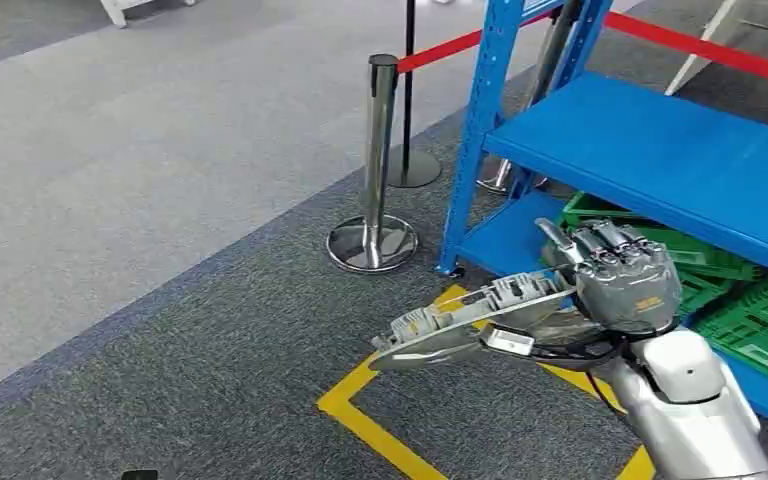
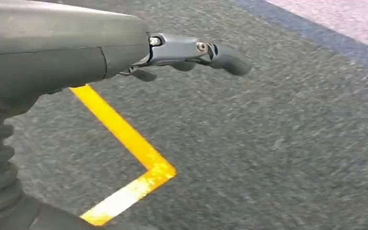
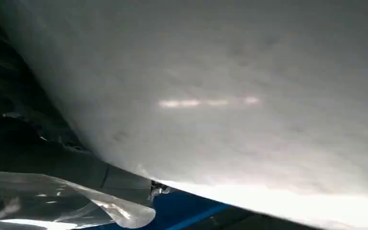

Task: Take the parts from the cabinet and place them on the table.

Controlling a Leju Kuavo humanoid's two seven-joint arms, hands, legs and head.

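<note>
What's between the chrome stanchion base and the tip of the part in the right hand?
Bare dark grey carpet, seen in the head view, lies between the stanchion base and the grey part held by the right hand.

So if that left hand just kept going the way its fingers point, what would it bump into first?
Probably nothing soon: the left hand reaches out flat over grey carpet, with no object ahead in the wrist view. Depth is hard to judge.

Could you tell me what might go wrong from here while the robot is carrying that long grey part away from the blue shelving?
1. The right hand grips the long grey plastic part at one end; the rest juts out unsupported, so it could tilt or slip.
2. The chrome stanchion post with its red belt stands near the part's free end; a turn could strike it.
3. The blue metal shelf upright is close beside the hand; a swing might clip it.
</note>
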